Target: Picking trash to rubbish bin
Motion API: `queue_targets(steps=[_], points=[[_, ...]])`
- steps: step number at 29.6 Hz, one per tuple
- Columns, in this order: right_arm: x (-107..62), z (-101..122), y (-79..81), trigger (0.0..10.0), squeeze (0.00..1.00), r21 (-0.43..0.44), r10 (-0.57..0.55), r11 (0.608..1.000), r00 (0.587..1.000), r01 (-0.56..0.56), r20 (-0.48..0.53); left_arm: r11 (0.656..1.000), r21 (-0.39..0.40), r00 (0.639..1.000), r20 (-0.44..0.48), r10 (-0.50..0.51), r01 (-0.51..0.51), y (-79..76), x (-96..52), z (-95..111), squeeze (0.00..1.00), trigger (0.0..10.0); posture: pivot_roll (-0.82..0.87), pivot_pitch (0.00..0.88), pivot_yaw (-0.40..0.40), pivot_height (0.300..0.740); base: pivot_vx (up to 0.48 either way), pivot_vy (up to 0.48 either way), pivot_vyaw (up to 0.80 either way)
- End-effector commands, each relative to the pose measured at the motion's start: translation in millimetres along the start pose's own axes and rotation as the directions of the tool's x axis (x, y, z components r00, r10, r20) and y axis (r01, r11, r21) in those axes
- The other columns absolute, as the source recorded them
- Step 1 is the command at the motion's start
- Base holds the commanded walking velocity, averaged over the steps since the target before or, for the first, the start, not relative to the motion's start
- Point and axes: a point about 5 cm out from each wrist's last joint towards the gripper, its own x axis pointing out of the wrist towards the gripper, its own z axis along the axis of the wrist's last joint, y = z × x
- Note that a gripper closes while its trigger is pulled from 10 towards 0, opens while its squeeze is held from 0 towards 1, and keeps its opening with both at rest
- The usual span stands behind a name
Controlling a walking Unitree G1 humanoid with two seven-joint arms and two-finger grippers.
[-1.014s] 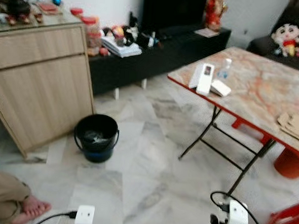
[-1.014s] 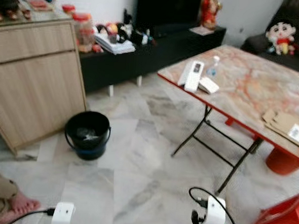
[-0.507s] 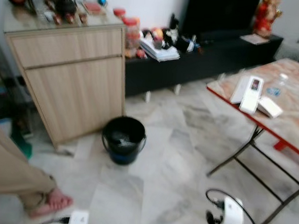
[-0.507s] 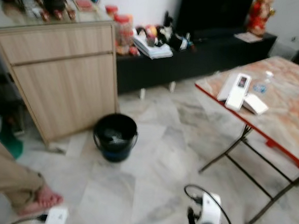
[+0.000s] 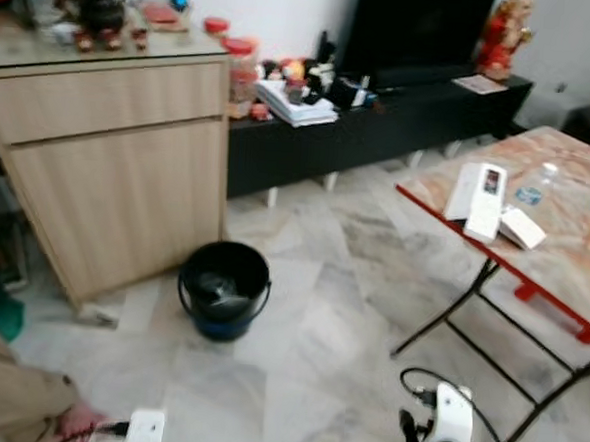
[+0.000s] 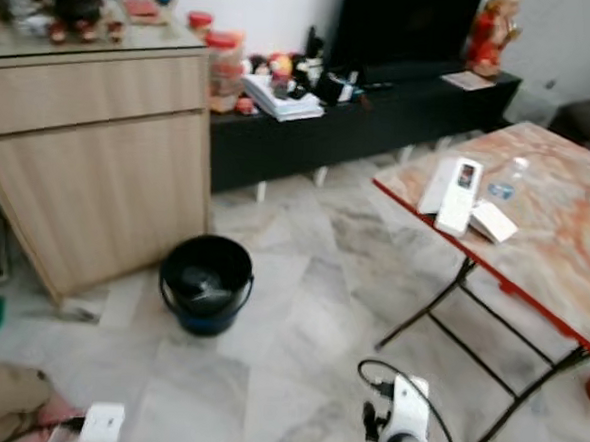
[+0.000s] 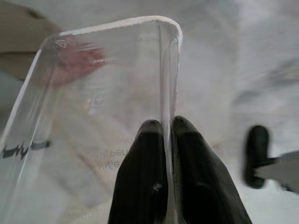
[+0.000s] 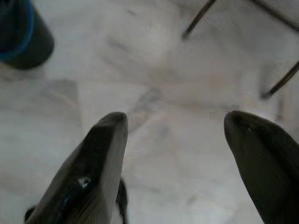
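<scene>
A black rubbish bin (image 5: 223,287) with a blue base stands on the marble floor in front of a wooden cabinet. My left gripper (image 7: 167,123) is shut on the thin wall of a clear plastic container (image 7: 103,93), held low over the floor. The left arm's white wrist (image 5: 144,430) is at the lower left, short of the bin. My right gripper (image 8: 174,120) hangs open over bare floor with nothing between its fingers, and the bin (image 8: 18,32) lies ahead of it to one side. The right wrist (image 5: 447,436) is at the lower right.
The wooden cabinet (image 5: 108,170) stands behind the bin, with a black TV bench (image 5: 381,126) beyond it. A folding table (image 5: 574,238) with white items on it stands at the right. A person's foot (image 5: 78,418) and trouser leg (image 5: 4,394) are at the lower left.
The camera has swung left over the second, so the bin sits nearer the middle and less of the table shows. The person's leg has drawn back toward the lower left corner.
</scene>
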Motion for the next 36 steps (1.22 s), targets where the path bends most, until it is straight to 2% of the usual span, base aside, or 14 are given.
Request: queue_targets(steps=[1, 9, 16, 36], points=[[3.1, 11.5, 9.3, 10.0, 0.0, 0.009, 0.024, 1.0, 0.999, -0.024, 0.034, 1.0, 0.006, 1.0, -0.004, 0.027, -0.027, 9.9, 0.8, -1.9, 0.0, 10.0, -0.09, 0.008, -0.133, 0.74, 0.341, 0.0, 0.0], [3.1, 12.6, 9.4, 10.0, 0.0, -0.013, 0.023, 1.0, 0.999, -0.022, 0.039, 1.0, 0.004, 1.0, -0.006, 0.027, -0.027, 9.6, 0.7, -2.4, 0.0, 10.0, -0.09, 0.017, -0.135, 0.74, 0.338, 0.0, 0.0], [3.2, 12.1, 10.1, 10.0, 0.0, -0.008, 0.022, 1.0, 0.999, -0.021, 0.037, 1.0, 0.002, 1.0, -0.004, 0.031, -0.031, 11.1, 1.0, -1.8, 0.0, 10.0, -0.09, 0.022, -0.134, 0.74, 0.341, 0.0, 0.58], [3.2, 12.2, 10.0, 10.0, 0.0, 0.014, 0.021, 1.0, 0.999, -0.022, 0.039, 1.0, 0.004, 1.0, -0.005, 0.031, -0.03, 11.0, 1.0, -1.7, 0.0, 10.0, -0.09, 0.021, -0.132, 0.74, 0.341, 0.0, 0.0]])
